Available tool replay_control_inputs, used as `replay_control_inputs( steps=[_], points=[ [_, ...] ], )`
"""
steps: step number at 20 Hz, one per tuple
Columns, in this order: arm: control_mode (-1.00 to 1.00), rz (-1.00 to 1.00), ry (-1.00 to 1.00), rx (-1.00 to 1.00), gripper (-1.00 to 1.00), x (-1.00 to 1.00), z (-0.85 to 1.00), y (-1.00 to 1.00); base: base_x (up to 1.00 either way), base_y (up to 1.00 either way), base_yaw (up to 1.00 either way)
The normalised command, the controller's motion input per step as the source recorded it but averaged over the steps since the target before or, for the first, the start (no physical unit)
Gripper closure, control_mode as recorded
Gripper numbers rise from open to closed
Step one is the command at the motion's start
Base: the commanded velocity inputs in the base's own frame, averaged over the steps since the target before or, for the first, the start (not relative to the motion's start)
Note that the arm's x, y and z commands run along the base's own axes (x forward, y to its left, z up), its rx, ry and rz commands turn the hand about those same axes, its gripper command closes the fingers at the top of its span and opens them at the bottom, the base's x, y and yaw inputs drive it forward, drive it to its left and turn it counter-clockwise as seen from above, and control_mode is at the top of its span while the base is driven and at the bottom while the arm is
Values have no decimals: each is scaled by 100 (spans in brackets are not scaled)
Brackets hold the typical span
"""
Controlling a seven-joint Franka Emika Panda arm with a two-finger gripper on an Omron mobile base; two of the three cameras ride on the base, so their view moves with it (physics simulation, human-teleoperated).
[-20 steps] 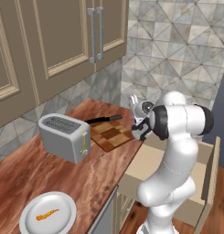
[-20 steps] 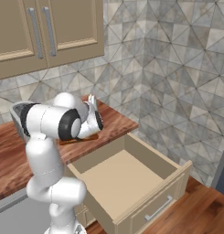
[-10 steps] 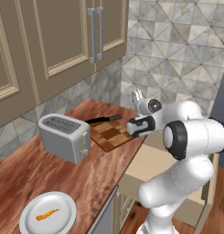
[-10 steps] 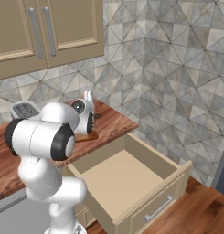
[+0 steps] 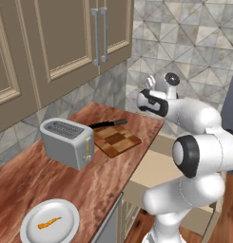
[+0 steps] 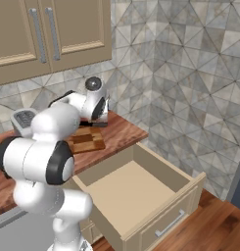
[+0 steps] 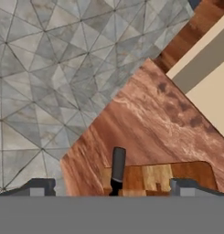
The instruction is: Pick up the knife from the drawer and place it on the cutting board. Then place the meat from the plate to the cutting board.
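We count one knife, lying across the far edge of the one cutting board at the centre of the left base view, its dark handle pointing toward the tiled wall. In the hand view the handle rises at bottom centre over the board's checkered edge. One toaster stands just left of the board. One plate sits at the lower left of that view, with one orange strip of meat on it. One drawer stands pulled open at the lower centre of the right base view, its pale inside showing. Our gripper, right of centre in the upper half of the left base view, has its fingers spread wide, with nothing between them.
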Motion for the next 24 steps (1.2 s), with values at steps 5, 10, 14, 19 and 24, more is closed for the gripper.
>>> replay_control_inputs(
  steps=[5, 10, 14, 19, 24],
  points=[
    [-100, 0, 10, -1, -100, -16, 39, 0, 0, 0, 0],
    [-100, -4, -5, 0, -100, -52, 2, -1, 0, 0, 0],
    [-100, -22, -14, 0, -100, -70, 0, -1, 0, 0, 0],
    [-100, -10, -11, 0, -100, -78, 0, -2, 0, 0, 0],
    [-100, 5, -2, 0, -100, -45, 0, 0, 0, 0, 0]
  ],
)
